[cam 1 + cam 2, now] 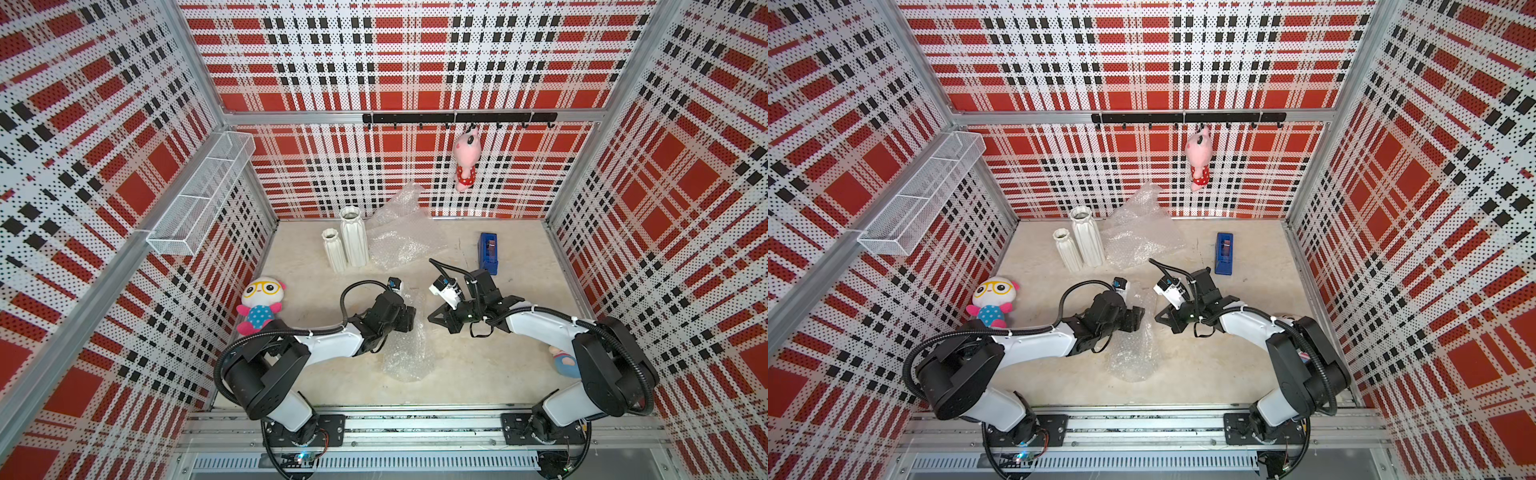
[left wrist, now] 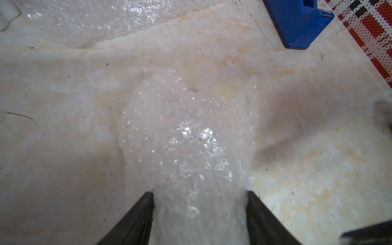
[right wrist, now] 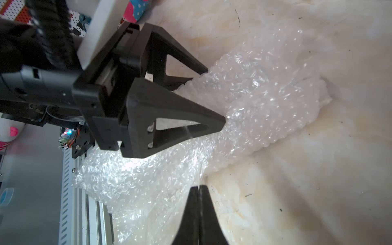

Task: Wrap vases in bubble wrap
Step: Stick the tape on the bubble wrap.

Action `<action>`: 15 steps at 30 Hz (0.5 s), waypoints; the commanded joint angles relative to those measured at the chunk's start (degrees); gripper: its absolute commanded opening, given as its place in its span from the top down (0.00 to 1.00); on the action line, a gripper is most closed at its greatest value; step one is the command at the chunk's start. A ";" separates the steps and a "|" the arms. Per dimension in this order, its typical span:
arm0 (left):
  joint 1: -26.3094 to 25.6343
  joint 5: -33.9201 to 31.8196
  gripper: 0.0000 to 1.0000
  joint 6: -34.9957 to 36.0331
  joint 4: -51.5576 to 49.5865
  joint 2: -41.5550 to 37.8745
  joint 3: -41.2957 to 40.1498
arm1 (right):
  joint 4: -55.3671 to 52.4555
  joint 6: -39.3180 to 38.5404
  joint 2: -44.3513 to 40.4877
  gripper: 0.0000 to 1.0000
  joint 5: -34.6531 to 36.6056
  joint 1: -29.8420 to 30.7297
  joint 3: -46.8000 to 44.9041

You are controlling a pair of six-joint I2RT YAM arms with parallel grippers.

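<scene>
Bubble wrap bundle (image 1: 405, 345) lying on the desk (image 1: 478, 374), lower centre of the frame in both top views, stretching from the gap between the two arms down toward the bottom edge. Film looking crinkled and rolled up; contents not discernible through it.

Left end effector (image 1: 411, 318) reaching in from the left and grasping the upper end of the bubble wrap bundle. In the left wrist view, both black fingers (image 2: 135, 220) pressing against opposite sides of the roll, with wrap filling the gap between them.

Right end effector (image 1: 430, 318) pointing in from the right, nose to nose with the left one and just apart from it. Clenched fully, tips meeting. In the right wrist view, tips sitting at the loose edge of the wrap; cannot tell whether any film is being pinched.

Tall vase (image 1: 354, 239) and short vase (image 1: 334, 249) standing upright side by side, upper centre-left of the desk, well apart from both arms.

Spare bubble wrap sheet (image 1: 403, 237) lying crumpled just right of the tall vase, its far corner rising against the back wall.

Blue tape dispenser (image 1: 488, 251) sitting right of that sheet, near the right wrist.
</scene>
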 commanded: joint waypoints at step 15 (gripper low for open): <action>1.32 3.27 0.32 2.26 -1.07 0.88 -2.99 | -10.70 -21.08 -4.33 1.00 0.21 3.23 2.99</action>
